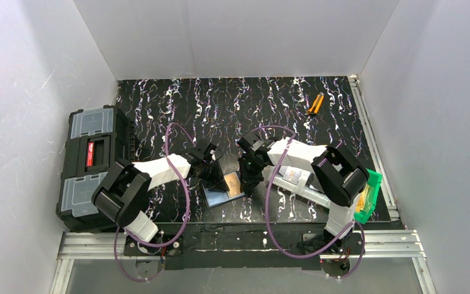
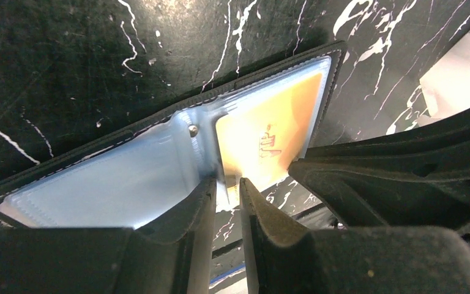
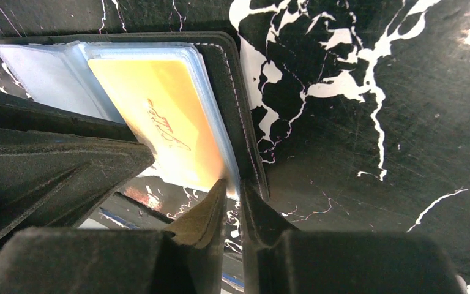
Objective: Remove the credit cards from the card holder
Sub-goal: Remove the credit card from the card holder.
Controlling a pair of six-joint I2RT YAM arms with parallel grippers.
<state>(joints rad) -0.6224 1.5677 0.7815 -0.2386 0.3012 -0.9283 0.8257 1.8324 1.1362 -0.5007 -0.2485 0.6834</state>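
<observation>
Nips card holder [image 2: 98, 184] edge in near-shut left gripper [image 2: 228, 199]; right gripper [image 3: 231, 205] near-shut at orange card [image 3: 159, 116] corner, card or pocket film [image 3: 43, 73] unclear. Risks catching pocket film, dragging card holder along.

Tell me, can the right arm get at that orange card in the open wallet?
Probably yes. The card holder lies open, the orange card shows in its clear pocket, and the right gripper has its fingertips at that card's near edge. The left gripper, at the fold, leaves that side free.
</observation>
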